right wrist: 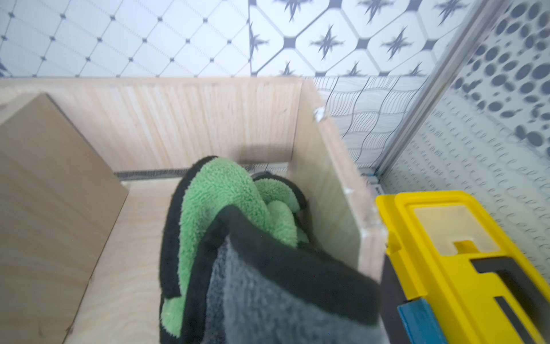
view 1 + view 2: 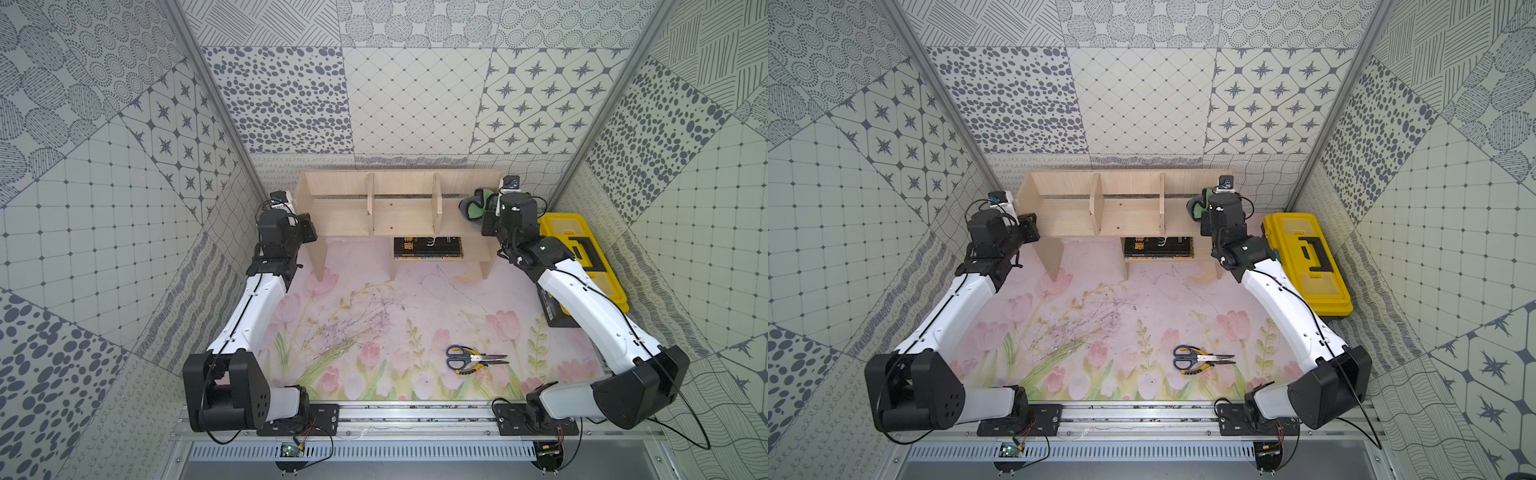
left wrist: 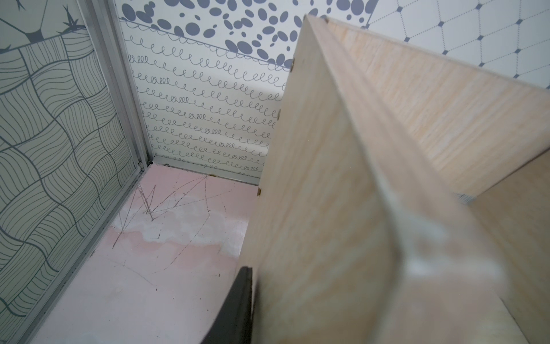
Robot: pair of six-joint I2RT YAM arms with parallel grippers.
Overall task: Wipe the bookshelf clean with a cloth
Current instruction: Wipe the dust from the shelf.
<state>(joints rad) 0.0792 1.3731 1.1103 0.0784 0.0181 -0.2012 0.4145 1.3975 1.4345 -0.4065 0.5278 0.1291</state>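
The pale wood bookshelf (image 2: 399,216) (image 2: 1129,216) stands at the back of the table, seen in both top views. My left gripper (image 2: 309,232) (image 2: 1030,226) is shut on its left side panel (image 3: 312,178). One black finger (image 3: 238,306) presses the panel's outer face; the other is hidden behind the panel. My right gripper (image 2: 486,214) (image 2: 1204,212) reaches into the right bay (image 1: 208,119), shut on the bunched cloth (image 2: 473,208) (image 2: 1196,208) (image 1: 226,202). The cloth shows green and dark grey faces, touches the bay floor and hides the fingers.
A yellow and black toolbox (image 2: 577,249) (image 2: 1304,257) (image 1: 464,253) sits right of the bookshelf, close to the right arm. A dark book (image 2: 428,248) lies on the lower shelf. Scissors (image 2: 473,357) (image 2: 1200,356) lie on the flowered mat near the front. Patterned walls stand close on three sides.
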